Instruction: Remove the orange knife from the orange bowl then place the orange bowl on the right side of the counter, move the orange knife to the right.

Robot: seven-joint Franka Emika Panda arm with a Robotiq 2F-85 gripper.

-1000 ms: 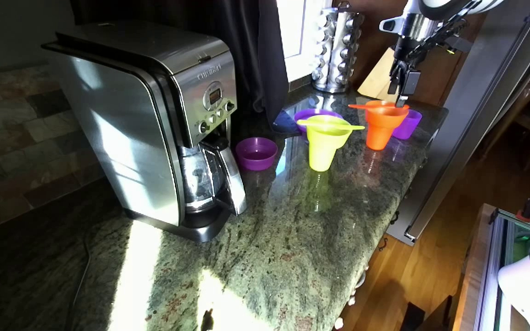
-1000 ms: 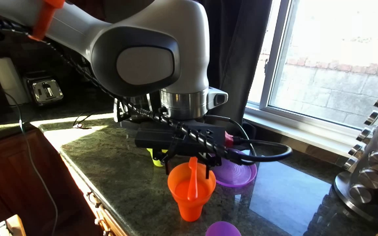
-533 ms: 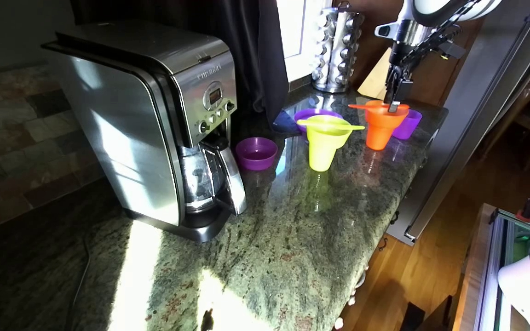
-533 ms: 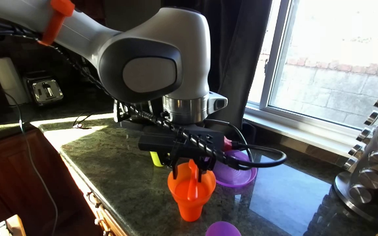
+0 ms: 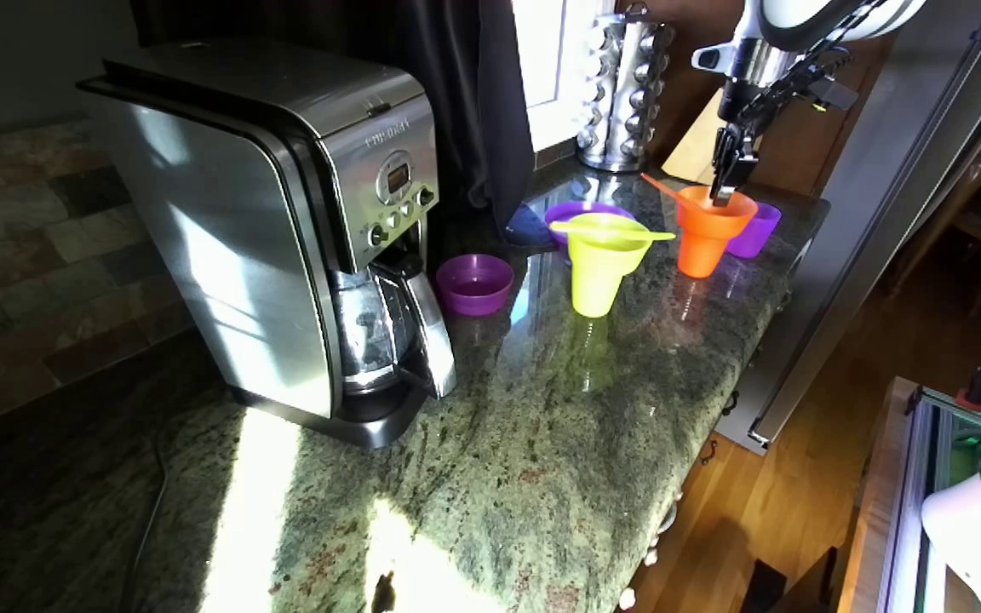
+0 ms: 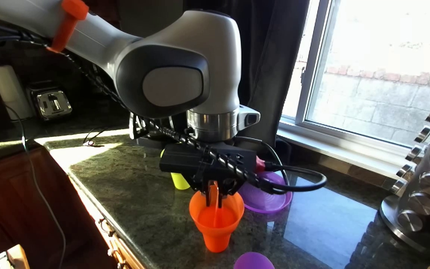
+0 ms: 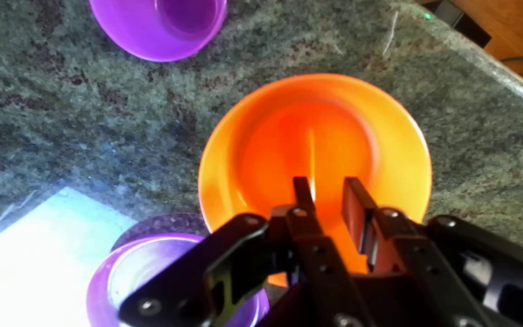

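With the hand (image 7: 327,185) nearly closed, apparently gripping the tilted orange knife (image 5: 664,190), lift vertically until its lower end clears the orange bowl (image 6: 217,239) before traversing.

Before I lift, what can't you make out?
- Whether the gripper holds the orange knife: wrist view, blurred orange on orange.
- The knife's lower end: in an exterior view, hidden by the orange bowl.
- Most of the lime bowl: in an exterior view, behind the wrist unit.
- Base of the purple cup: cut by an exterior view's bottom edge.
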